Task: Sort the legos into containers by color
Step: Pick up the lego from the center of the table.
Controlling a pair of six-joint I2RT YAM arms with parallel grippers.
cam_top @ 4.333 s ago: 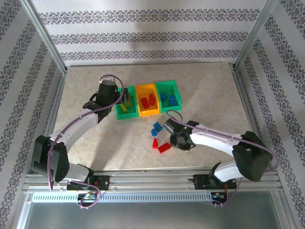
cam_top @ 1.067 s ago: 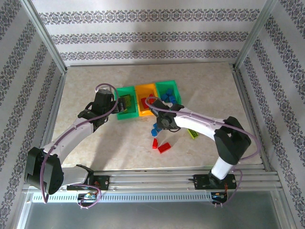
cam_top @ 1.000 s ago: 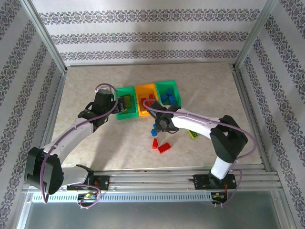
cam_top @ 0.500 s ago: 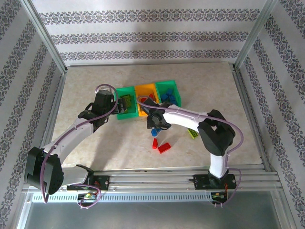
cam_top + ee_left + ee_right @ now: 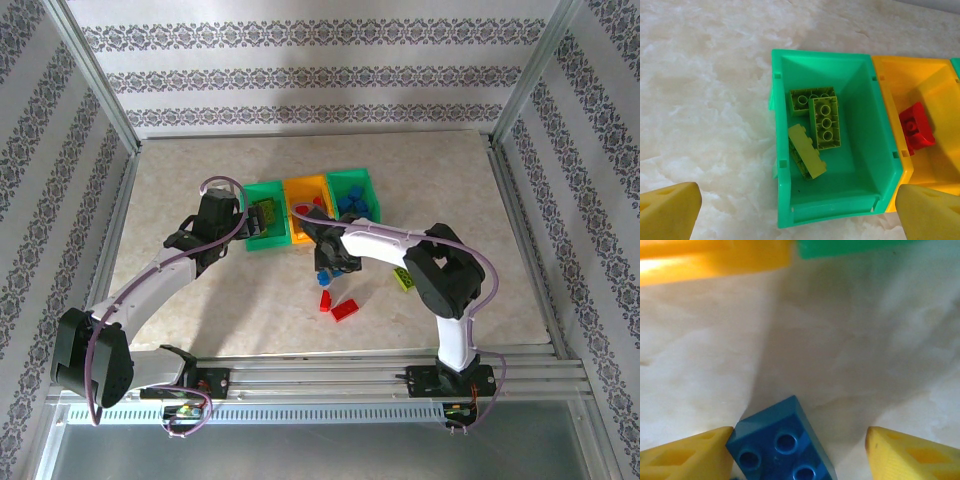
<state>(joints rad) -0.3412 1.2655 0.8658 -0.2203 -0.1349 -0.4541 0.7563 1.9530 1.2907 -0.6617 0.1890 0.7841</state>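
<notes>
Table (image 5: 450, 190): pale marbled top; bears everything listed below.
Left arm (image 5: 150, 280): reaches from the near-left base toward the left end of the bin row.
Right arm (image 5: 385, 240): folds back from the near-right base toward the table just in front of the bins.
Containers (image 5: 305, 181): three open bins joined in a row near the table's middle; green, orange, green.
Left green bin (image 5: 875, 150): holds three yellow-green bricks (image 5: 825, 120); two lie studs-down and touching, the third lies on its side just beside them.
Orange bin (image 5: 935, 85): holds a red brick (image 5: 916, 131) against its left-hand wall in the left wrist view.
Right green bin (image 5: 350, 177): holds several blue bricks (image 5: 352, 205).
Left gripper (image 5: 799, 200): hangs above the left wall of the left green bin; jaws spread wider than the bin, grasping nothing; yellow fingers (image 5: 667, 210) at both lower corners of the wrist view.
Right gripper (image 5: 800, 430): sits low over the table, just in front of where the orange bin meets the right green bin; jaws apart, clamped on nothing.
Blue brick (image 5: 782, 447): lies studs-up on the table between the right gripper's fingers (image 5: 910, 452), skewed to them; close against the finger on the view's left side, contact too fine to tell; well apart from the other finger.
Small red brick (image 5: 326, 300): loose on the table, on the near side of the right gripper.
Longer red brick (image 5: 345, 309): just beside the small red brick.
Stray yellow-green brick (image 5: 404, 279): loose on the table, near the right arm.
</notes>
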